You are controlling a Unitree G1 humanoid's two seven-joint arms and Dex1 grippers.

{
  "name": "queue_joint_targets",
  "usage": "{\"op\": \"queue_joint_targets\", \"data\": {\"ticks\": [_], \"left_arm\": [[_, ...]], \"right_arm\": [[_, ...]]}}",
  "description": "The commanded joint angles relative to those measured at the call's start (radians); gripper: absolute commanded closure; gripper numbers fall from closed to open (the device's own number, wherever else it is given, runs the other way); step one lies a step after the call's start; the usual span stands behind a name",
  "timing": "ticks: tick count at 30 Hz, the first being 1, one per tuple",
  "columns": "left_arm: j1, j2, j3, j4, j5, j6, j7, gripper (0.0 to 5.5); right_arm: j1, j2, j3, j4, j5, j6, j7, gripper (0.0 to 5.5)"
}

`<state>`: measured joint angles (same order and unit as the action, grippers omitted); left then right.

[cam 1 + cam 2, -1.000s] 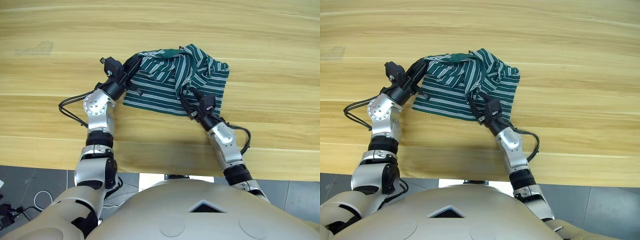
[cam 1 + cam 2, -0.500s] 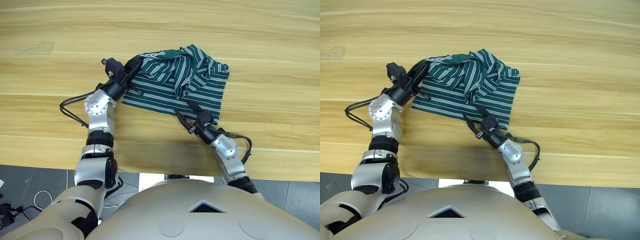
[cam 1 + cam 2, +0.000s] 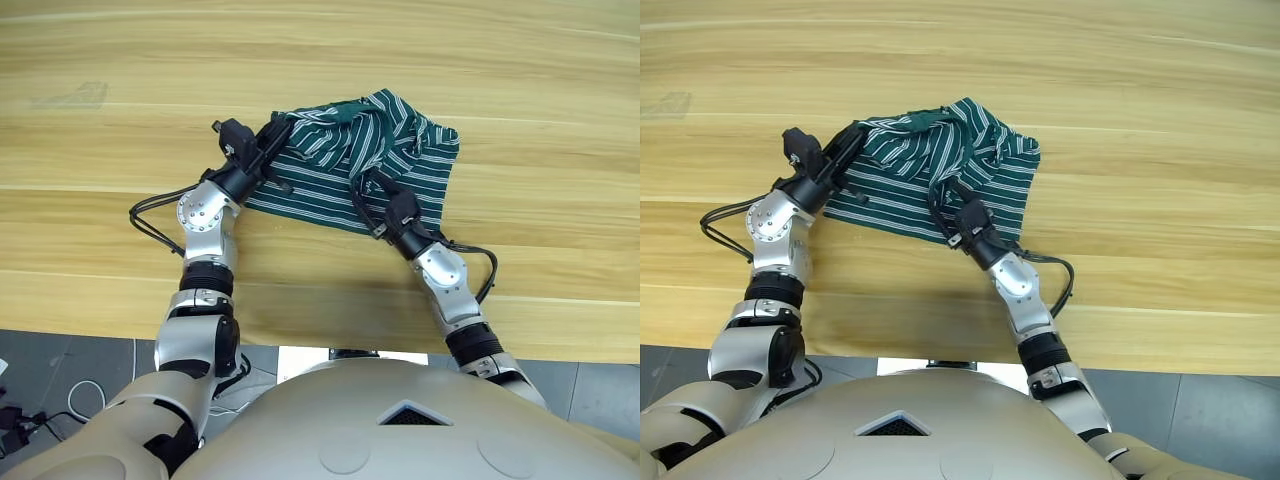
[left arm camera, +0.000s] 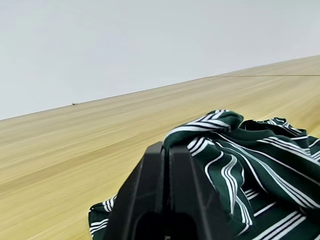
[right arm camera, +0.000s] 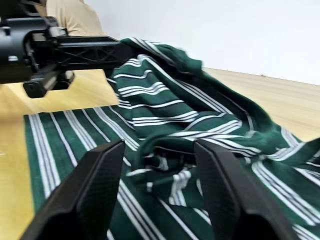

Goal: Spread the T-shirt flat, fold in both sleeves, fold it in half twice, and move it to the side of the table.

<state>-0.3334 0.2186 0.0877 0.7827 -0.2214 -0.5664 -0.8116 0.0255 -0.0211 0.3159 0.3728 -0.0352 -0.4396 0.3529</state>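
Two grippers address the crumpled T-shirt (image 3: 400, 165), which lies bunched on the wooden table (image 3: 520, 90). Fingers of the left gripper (image 3: 278, 130) are clamped on a raised fold at its left edge. The right gripper (image 5: 159, 147) is spread and holds nothing. The bunched ridge lies directly ahead of it, nearer this arm.

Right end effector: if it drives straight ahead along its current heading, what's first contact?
The T-shirt: its bunched folds lie just ahead of the right end effector, which is open. Depth is unclear, but nothing else looks nearer.
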Motion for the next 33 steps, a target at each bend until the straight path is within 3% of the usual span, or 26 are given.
{"op": "queue_joint_targets", "data": {"ticks": [1, 5, 17, 31, 33], "left_arm": [[-0.013, -0.003, -0.007, 0.011, 0.004, 0.001, -0.002, 5.48], [-0.020, -0.004, -0.008, 0.016, 0.004, 0.002, -0.004, 5.48], [0.004, -0.003, -0.003, -0.016, -0.011, 0.001, -0.020, 5.48], [0.008, -0.035, -0.020, -0.065, -0.019, 0.009, -0.022, 5.50], [0.007, -0.037, -0.020, -0.069, -0.022, 0.010, -0.022, 5.50]], "right_arm": [[0.023, 0.011, 0.039, -0.005, -0.029, -0.017, 0.006, 2.96], [0.039, 0.012, 0.061, -0.009, -0.039, -0.025, 0.007, 2.96], [-0.086, 0.040, -0.035, 0.130, -0.014, -0.037, -0.054, 2.96], [-0.076, 0.048, -0.019, 0.149, -0.076, -0.025, -0.092, 5.47], [-0.078, 0.047, -0.021, 0.151, -0.077, -0.024, -0.096, 5.47]]}}
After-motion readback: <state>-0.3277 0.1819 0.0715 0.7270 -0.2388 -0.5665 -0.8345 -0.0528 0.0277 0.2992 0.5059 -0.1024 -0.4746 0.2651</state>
